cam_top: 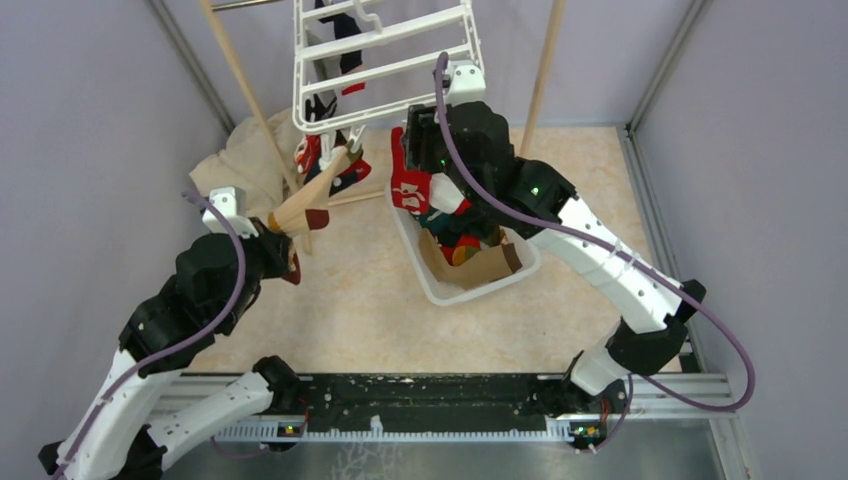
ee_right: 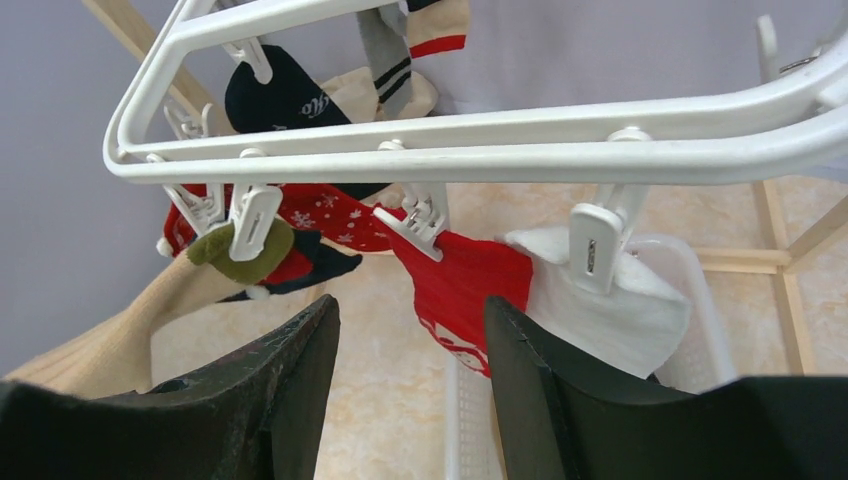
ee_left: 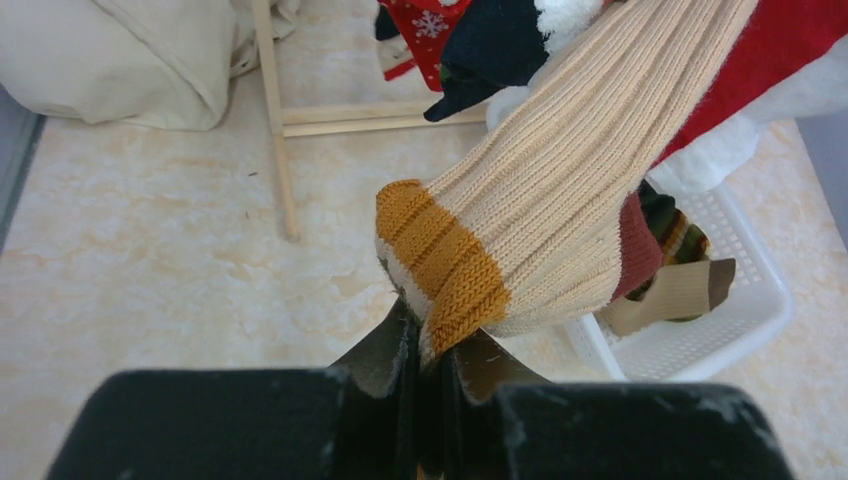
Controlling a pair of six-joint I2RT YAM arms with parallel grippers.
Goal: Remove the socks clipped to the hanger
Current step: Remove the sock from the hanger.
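The white hanger (cam_top: pixel 385 60) hangs at the back, and its clips still carry several socks. My left gripper (cam_top: pixel 285 228) is shut on the mustard band of a beige ribbed sock (ee_left: pixel 560 200). That sock is pulled taut up to a clip, which pinches its olive cuff (ee_right: pixel 240 250). My right gripper (ee_right: pixel 410 310) stands open just under the hanger's near bar (ee_right: pixel 450 150), with nothing between its fingers. A clipped red sock (ee_right: pixel 465 285) hangs just beyond its jaws, and a white fluffy sock (ee_right: pixel 610 310) hangs further right. A navy sock (ee_right: pixel 275 95) and a grey striped one (ee_right: pixel 385 55) hang further back.
A white slatted basket (cam_top: pixel 440 290) with several loose socks sits on the floor under the right arm. Wooden poles (cam_top: pixel 240 80) slant up on both sides of the hanger, with crossbars (ee_left: pixel 380 115) low on the floor. A cream cloth bag (cam_top: pixel 245 160) lies at the back left.
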